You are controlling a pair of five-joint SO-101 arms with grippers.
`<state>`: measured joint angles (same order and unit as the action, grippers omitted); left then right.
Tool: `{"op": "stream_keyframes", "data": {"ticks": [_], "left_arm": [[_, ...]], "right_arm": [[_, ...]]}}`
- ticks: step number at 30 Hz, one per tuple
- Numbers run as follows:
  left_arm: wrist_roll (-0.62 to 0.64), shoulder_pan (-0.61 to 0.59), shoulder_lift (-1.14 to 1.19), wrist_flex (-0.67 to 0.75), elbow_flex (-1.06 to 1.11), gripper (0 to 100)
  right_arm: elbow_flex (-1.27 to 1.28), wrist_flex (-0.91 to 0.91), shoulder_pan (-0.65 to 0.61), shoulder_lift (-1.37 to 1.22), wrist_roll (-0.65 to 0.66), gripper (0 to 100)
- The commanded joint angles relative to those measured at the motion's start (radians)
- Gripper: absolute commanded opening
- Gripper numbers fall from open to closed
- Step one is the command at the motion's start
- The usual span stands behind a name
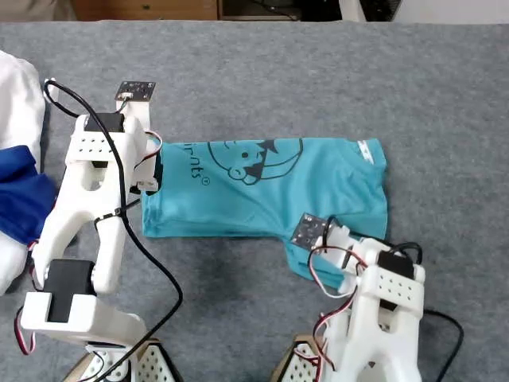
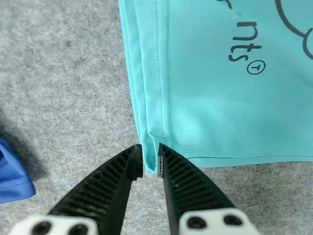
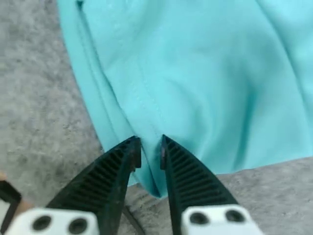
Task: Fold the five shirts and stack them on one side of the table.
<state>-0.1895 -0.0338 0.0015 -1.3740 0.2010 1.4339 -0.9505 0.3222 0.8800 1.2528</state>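
high view: the grey desk [image 1: 318, 72] carries a teal shirt [image 1: 262, 195] lying flat near its middle, print up, with one part reaching toward the near edge on the right. at the desk's left edge a blue cloth [image 1: 20, 195] lies against a white cloth [image 1: 20, 95], apart from the teal shirt. the left arm [image 1: 87, 207] stands at the shirt's left end, the right arm [image 1: 382, 310] at its near right part. the left pincer [image 2: 150, 159] is almost closed, nipping the shirt's hemmed corner. the right pincer [image 3: 150, 149] is likewise nearly closed on a folded edge of the shirt.
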Motion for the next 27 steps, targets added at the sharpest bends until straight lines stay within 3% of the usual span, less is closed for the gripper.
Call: {"op": "stream_keyframes", "data": {"ticks": [1,4,27], "left_arm": [[0.002,0.000,-0.007,-0.009,-0.014,7],[0.002,0.000,-0.007,-0.009,-0.014,7],[0.002,0.002,-0.007,-0.009,-0.014,7]], "right_arm": [[0.016,0.031,-0.007,0.002,0.008,7.0],[0.016,0.034,-0.007,0.002,0.008,0.3],[-0.202,-0.221,0.051,0.010,0.008,0.5]]}}
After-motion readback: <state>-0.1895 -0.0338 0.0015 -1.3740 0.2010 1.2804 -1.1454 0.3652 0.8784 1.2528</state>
